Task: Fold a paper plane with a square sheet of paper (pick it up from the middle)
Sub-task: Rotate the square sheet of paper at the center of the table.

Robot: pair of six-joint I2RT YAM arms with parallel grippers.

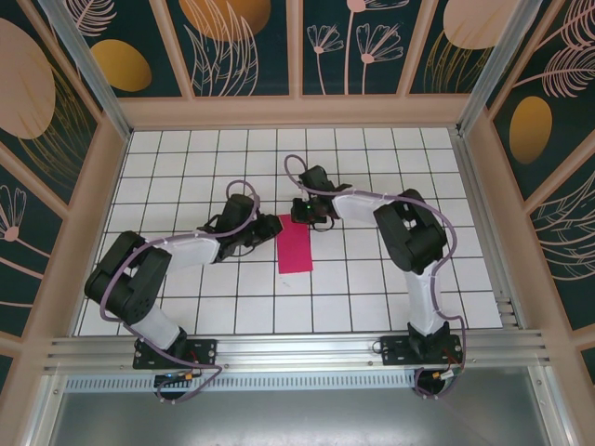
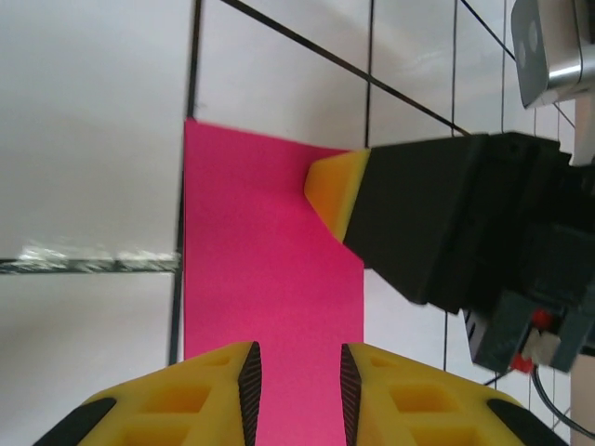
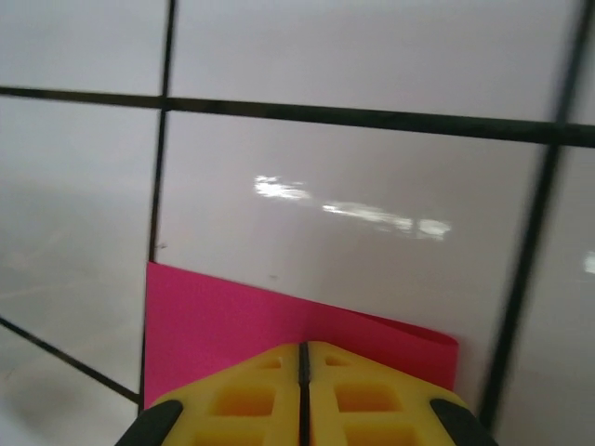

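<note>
- At the middle of the tiled table [image 1: 372,279] the sheet of paper [image 1: 296,249] lies flat as a narrow magenta strip. I judge it already folded in half, with no nose or wings made yet.
- My left gripper [image 2: 297,358] sits low at the strip's left side, near its far end. Its jaws are parted, pink shows in the gap between them, and nothing is pinched.
- My right gripper [image 3: 304,348] is clenched, its fingers pressed flat together, with the tip down on the far end of the strip. I cannot tell whether a layer of paper is caught between them.
- Pinning with one arm while the other is released makes sense to me, since thin paper would likely slide on glossy tile.
- From my right wrist, one edge of the strip bulges slightly off the tile, so that fold probably wants more pressing.
- Underneath are white, shiny tiles with dark grout lines and streaks of glare. The lines could serve for squaring the next fold.
- Wood-framed walls [image 1: 242,46] with dark teal leaf and flower prints close the table in. An aluminium rail [image 1: 297,353] at the near edge carries both my bases.
</note>
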